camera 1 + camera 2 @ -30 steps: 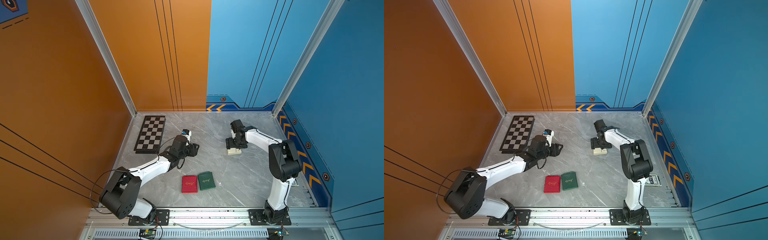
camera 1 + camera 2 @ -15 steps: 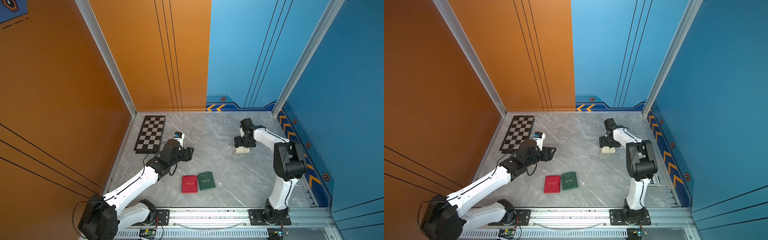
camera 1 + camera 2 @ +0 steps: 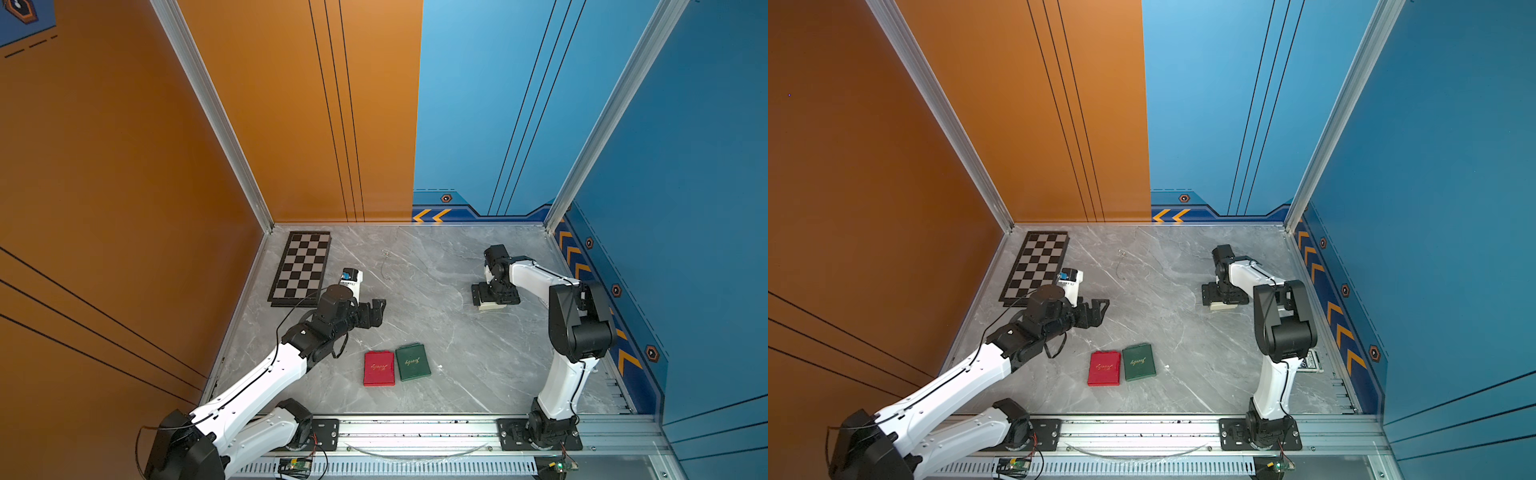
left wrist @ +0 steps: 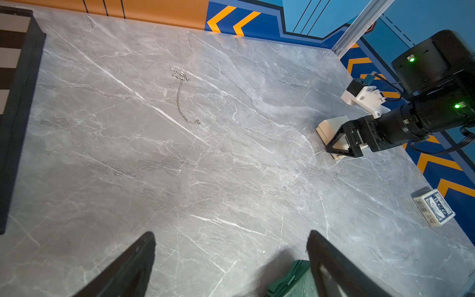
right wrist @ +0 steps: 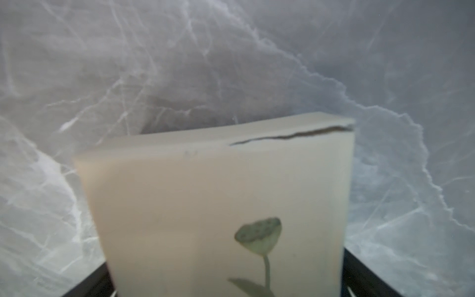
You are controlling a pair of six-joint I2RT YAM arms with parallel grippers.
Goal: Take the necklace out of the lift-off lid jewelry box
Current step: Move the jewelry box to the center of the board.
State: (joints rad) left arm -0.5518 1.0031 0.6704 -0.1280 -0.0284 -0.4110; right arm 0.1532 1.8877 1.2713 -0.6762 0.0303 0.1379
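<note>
A grey, white-veined marble desk (image 3: 436, 332) floors a booth with an orange wall (image 3: 291, 104) meeting a blue wall (image 3: 478, 104), and yellow chevrons (image 3: 432, 216) run along the blue skirting. The chessboard (image 3: 302, 268) lies flat in the far corner by the orange wall and serves as the marker here. The necklace (image 4: 178, 101) lies loose on bare marble near the chessboard's long edge, strung out in a thin line and touching nothing, so I judge it already out of its box. That cream box (image 5: 205, 200) (lotus print on top, a dark seam along one side) sits well apart from the chessboard, across the desk, and looks closed. The right gripper (image 3: 494, 296) reaches down over it with its jaws straddling two opposite sides, likely to steady it or set it down. I cannot tell whether they press it or stand just clear. The left gripper (image 3: 377, 313) hangs near the chessboard's nearer corner, jaws wide and empty, apart from the necklace. A red case (image 3: 379, 368) and a green case (image 3: 412, 361) lie side by side, well away from the chessboard toward the arms' bases. A pack of cards (image 4: 434, 207) lies farther off, taking no part.
</note>
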